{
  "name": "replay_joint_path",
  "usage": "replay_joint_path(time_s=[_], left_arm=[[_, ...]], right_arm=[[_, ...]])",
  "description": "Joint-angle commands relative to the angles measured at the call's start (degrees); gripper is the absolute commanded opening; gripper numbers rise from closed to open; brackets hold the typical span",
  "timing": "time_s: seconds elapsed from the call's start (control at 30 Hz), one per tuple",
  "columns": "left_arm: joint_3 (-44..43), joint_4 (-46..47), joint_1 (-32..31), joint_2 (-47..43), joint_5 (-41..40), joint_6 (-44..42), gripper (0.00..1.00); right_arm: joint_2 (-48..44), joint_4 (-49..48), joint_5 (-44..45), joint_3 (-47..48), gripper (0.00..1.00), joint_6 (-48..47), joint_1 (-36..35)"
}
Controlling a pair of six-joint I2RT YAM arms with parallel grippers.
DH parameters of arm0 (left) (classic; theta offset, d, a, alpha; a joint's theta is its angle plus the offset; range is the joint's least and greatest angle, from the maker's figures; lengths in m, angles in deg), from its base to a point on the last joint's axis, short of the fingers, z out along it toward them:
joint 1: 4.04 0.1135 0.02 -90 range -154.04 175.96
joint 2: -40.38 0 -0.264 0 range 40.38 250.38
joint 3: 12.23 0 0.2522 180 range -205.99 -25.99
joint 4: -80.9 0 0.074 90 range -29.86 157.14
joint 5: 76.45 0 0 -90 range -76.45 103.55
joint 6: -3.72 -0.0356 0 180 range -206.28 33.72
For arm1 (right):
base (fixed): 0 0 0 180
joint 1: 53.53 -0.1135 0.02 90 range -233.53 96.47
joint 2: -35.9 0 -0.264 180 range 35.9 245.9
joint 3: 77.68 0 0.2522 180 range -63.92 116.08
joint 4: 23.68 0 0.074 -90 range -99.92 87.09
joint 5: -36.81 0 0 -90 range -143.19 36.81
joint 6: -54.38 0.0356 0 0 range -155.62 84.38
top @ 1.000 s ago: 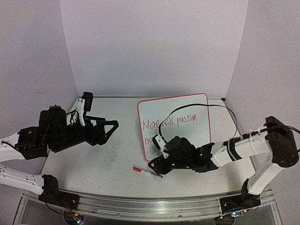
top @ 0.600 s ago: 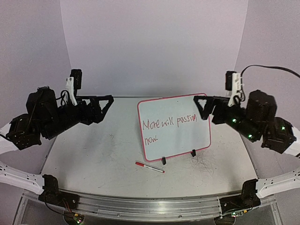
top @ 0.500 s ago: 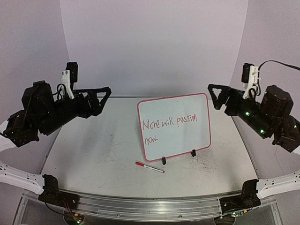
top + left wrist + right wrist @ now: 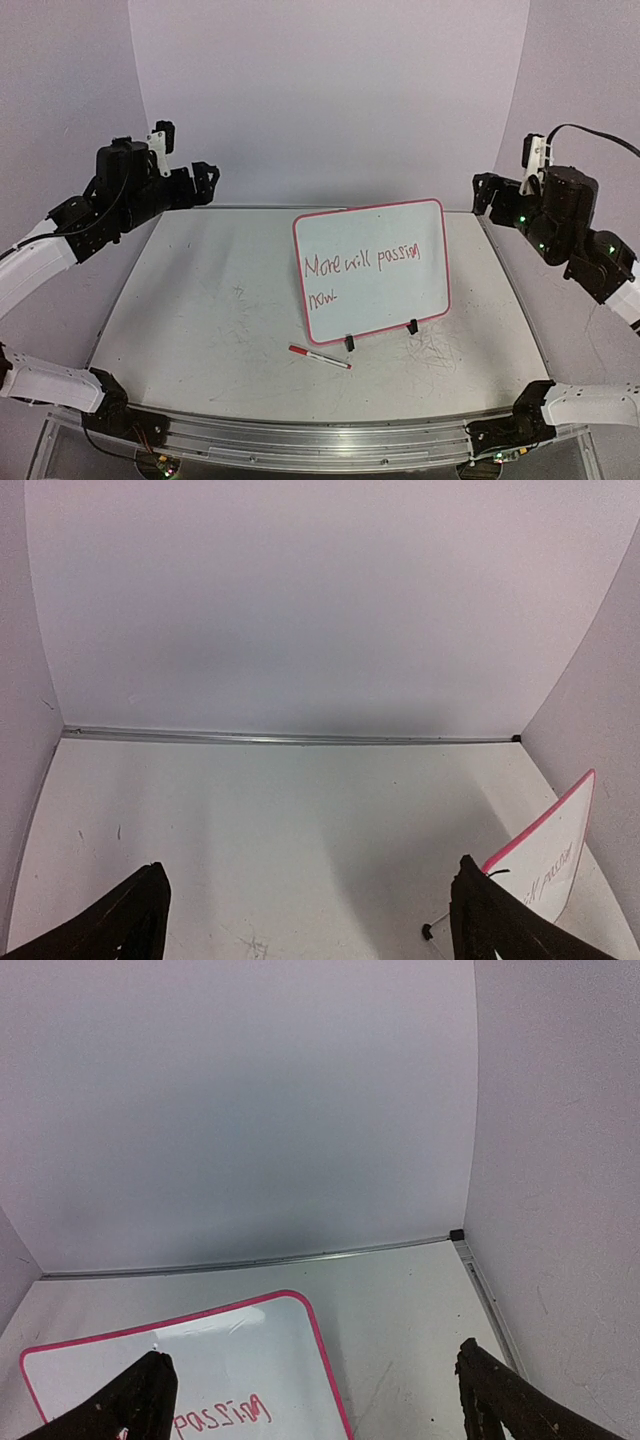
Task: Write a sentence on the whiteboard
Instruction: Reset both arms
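Pale lavender walls (image 4: 330, 100) curve around a scuffed white tabletop (image 4: 200, 330). The whiteboard (image 4: 390, 290) stands near the middle of it, slightly right of centre, leaning back on two black clip feet (image 4: 349, 343). The sentence (image 4: 360, 262) runs across it in thin red letters, a top line reading roughly "More will passion" and "now" beneath. A red marker pen (image 4: 319, 357) lies flat on the tabletop just in front of the whiteboard's lower left corner, apart from it.

Only the overhead view shows the pen, the feet and the whole sentence. The left wrist view catches just a pink-rimmed sliver of the whiteboard at its lower right, with a scrap of lettering. The right wrist view sees the upper part of the whiteboard, with part of one word at the bottom edge.

The left hand (image 4: 310, 880) is raised at the far left, its fingers spread wide and grasping nothing. The right hand (image 4: 312, 1355) is raised at the far right, likewise released. Both are well apart from the whiteboard and the pen.
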Motion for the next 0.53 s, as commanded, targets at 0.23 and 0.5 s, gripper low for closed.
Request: replay_joint_path(time_s=[0.23, 0.5], left_arm=[[2.53, 3.27, 0.05, -8.99, 2.52, -1.11, 0.98], [3.15, 3.24, 0.05, -11.77, 3.43, -0.92, 0.98]], right_arm=[[-6.38, 0.33, -2.01, 1.80, 0.98, 0.82, 1.00], [-7.48, -1.71, -4.29, 0.26, 0.98, 1.77, 1.00]])
